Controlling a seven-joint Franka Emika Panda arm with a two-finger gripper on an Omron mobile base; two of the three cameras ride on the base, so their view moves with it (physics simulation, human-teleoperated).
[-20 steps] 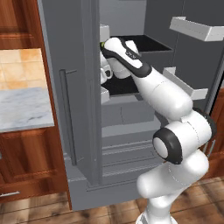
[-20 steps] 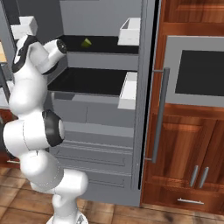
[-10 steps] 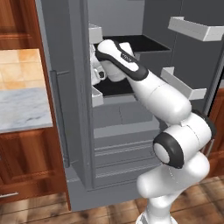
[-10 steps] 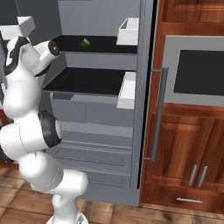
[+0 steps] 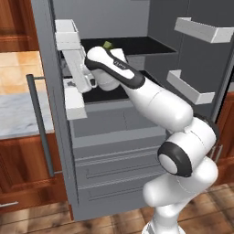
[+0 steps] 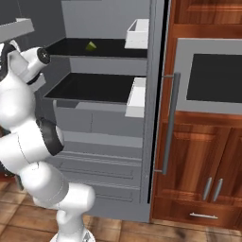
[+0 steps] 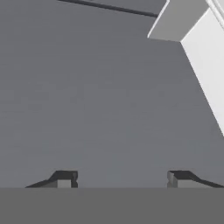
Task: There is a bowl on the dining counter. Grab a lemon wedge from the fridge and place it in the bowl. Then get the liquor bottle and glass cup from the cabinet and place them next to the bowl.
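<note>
Hand view: two dark fingertips [image 7: 65,178] stand wide apart with nothing between them, gripper [image 7: 122,179] released, facing a flat grey fridge wall [image 7: 87,96] close ahead; a white door bin [image 7: 205,65] cuts in at the upper right edge

Left base view: fridge [image 5: 114,151] open, left door [image 5: 55,114] swung out with its edge toward the camera, one long grey handle [image 5: 41,123] on it. Two white bins on that door, upper one [image 5: 67,35] and lower one [image 5: 75,103]. The hand [image 5: 84,75] sits tight beside the inner face of that door, between the two bins, little free room on that side. Arm [image 5: 155,100] reaches across the front edge of the lower black shelf [image 5: 107,93]. Right door carries two more white bins, upper [image 5: 203,29] and lower [image 5: 189,87], well apart from the arm, open room between

One lemon wedge [image 5: 107,45], small and green-yellow, lies on the upper black shelf [image 5: 137,45] toward the back, just above and behind the wrist, not touching the gripper. In the right base view the same wedge [image 6: 90,45] sits alone on the upper shelf [image 6: 104,48], clear space all round it, shelf front edge free

Right base view count: two black shelves, lower one [image 6: 94,87] bare; two white bins on the near door, [image 6: 138,32] and [image 6: 137,97]; drawer fronts [image 6: 99,156] below. One wall oven [image 6: 210,78] in wood cabinets to the right, three handles on the cabinet [image 6: 208,189] below it. Wood floor [image 6: 142,231]

Left of the fridge in the left base view: marble counter [image 5: 18,114] over wood cabinet [image 5: 23,169]
</note>
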